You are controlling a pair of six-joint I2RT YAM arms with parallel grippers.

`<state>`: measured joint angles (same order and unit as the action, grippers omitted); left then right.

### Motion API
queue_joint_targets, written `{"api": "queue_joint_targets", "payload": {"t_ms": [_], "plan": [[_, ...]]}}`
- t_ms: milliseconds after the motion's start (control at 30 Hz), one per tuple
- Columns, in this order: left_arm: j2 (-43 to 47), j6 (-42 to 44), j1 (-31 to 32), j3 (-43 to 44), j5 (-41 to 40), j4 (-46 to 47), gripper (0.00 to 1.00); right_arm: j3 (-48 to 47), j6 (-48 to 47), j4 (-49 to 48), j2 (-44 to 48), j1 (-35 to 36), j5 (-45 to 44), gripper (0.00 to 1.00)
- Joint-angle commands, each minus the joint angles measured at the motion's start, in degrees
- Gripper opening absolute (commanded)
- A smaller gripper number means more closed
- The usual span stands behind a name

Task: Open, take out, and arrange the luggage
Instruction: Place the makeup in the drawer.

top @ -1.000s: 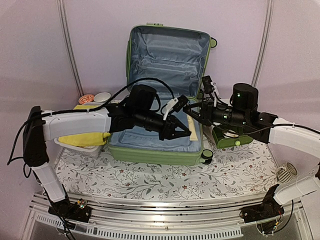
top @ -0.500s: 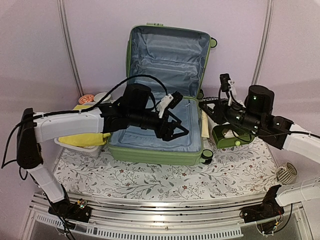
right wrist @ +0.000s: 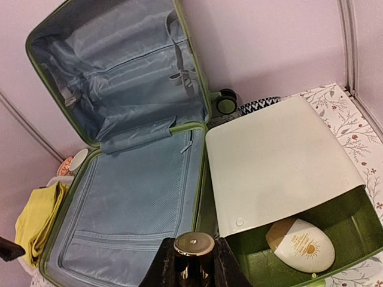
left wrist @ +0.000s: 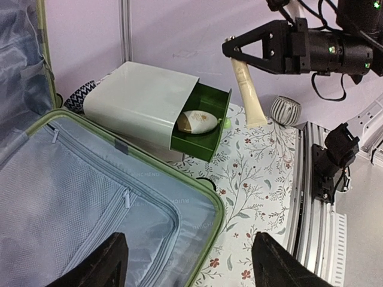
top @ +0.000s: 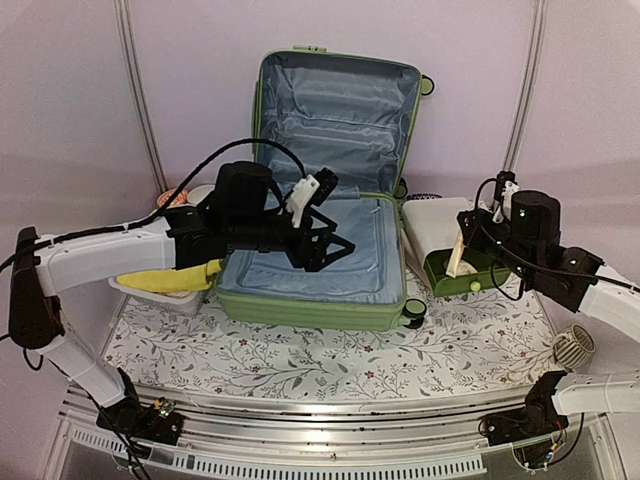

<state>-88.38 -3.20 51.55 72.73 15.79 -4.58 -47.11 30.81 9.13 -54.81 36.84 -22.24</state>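
Note:
The luggage (top: 330,215) lies open in the middle of the table, its lid leaning on the back wall and its grey-blue lining (right wrist: 137,185) bare. My left gripper (top: 334,254) hovers open over the base, nothing between its black fingers (left wrist: 114,263). My right gripper (top: 468,238) is shut on a cream tube (top: 460,258) with a gold cap (right wrist: 193,244). It holds the tube above the green drawer (top: 465,278) of a white box (right wrist: 275,161) to the right of the luggage (left wrist: 90,197). A white bottle (right wrist: 302,245) lies in that drawer.
A white basket (top: 165,292) with a yellow cloth (top: 175,278) stands left of the suitcase, with small bowls (top: 172,197) behind it. A striped cup (top: 572,347) sits at the right on the floral tablecloth (top: 330,355). The metal rail runs along the near edge.
My left gripper has opened and drawn back to the left over the suitcase. The right arm has carried the tube away from the suitcase to the right, over the green drawer.

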Motion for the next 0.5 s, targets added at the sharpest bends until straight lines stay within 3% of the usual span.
{"api": "queue_joint_targets", "payload": {"t_ms": [0, 233, 467], "plan": [[2.35, 0.13, -0.78, -2.31, -1.71, 1.69, 0.73, 0.32, 7.58, -1.19, -0.34, -1.38, -4.06, 0.12], [4.62, -0.32, -1.19, -4.97, -1.97, 2.56, 0.73, 5.86, 21.61, -5.12, -0.49, -2.47, -11.74, 0.11], [6.67, -0.19, -1.45, -6.71, -2.06, 3.61, 0.73, 9.96, 37.02, -3.08, -1.34, -2.54, -23.25, 0.11]]}}
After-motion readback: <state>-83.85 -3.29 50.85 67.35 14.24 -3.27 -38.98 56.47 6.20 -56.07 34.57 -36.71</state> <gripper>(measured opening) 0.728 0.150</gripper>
